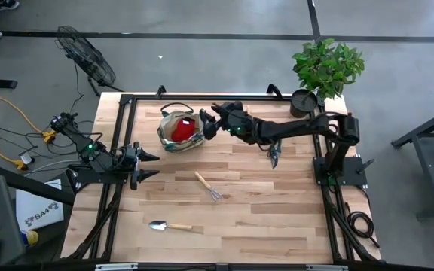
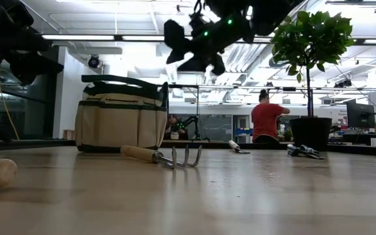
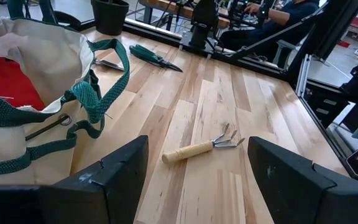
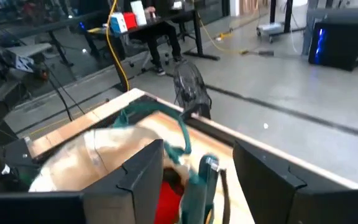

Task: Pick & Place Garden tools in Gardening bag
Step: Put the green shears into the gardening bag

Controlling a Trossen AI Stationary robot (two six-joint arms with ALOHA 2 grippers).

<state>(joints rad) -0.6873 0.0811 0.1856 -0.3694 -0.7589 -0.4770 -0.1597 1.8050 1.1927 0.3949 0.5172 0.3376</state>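
You have one gardening bag (image 1: 180,129) on the surface (image 1: 262,218), with one red item (image 1: 184,129) showing inside it. Outside the bag you can count four loose tools: one wooden-handled hand rake (image 1: 209,186), two trowels, and one pair of pruning shears (image 1: 275,156). One potted plant (image 1: 324,71) stands at the surface's far corner. Two arms are at the surface, so you have two grippers: the left gripper (image 1: 146,165) and the right gripper (image 1: 206,120). People show in the room behind.
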